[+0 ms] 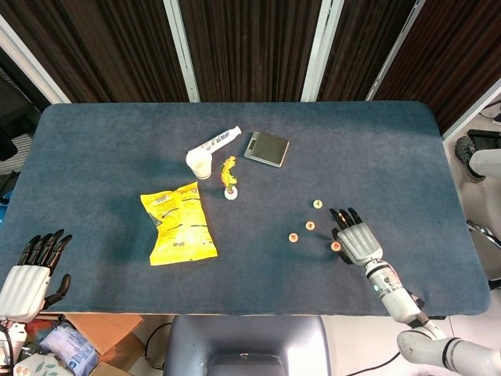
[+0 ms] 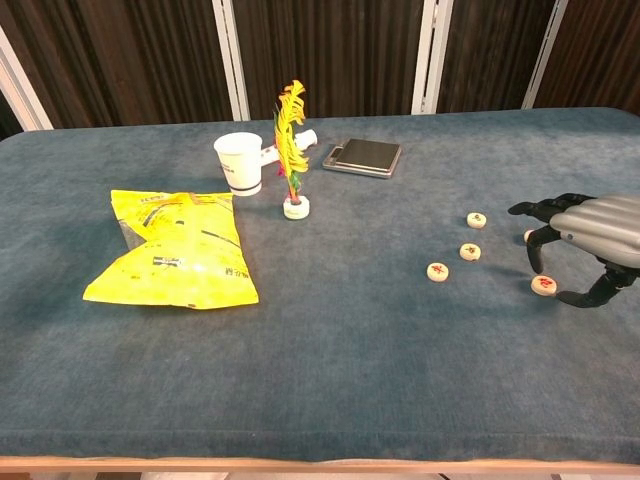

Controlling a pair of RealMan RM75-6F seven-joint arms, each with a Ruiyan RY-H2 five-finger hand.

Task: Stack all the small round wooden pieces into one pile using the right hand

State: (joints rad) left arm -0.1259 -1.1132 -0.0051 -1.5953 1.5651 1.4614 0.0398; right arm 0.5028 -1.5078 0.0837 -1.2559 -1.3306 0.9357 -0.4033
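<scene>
Several small round wooden pieces lie flat and apart on the blue table right of centre: one (image 1: 317,204) (image 2: 477,219), a second (image 1: 311,225) (image 2: 470,251), a third (image 1: 293,236) (image 2: 437,271). A red-marked piece (image 1: 335,246) (image 2: 543,284) sits between the thumb and fingers of my right hand (image 1: 356,237) (image 2: 592,228). Another piece (image 2: 529,236) peeks out behind its fingertips and is hidden in the head view. That hand is down at the table top with fingers spread and curved downward, holding nothing. My left hand (image 1: 31,274) rests open at the near left table edge.
A yellow snack bag (image 1: 178,223) (image 2: 175,248) lies left of centre. Behind it stand a white cup (image 1: 199,163) (image 2: 240,163), a white tube (image 1: 219,140), a feather shuttlecock (image 1: 230,180) (image 2: 292,150) and a dark flat scale (image 1: 266,149) (image 2: 364,157).
</scene>
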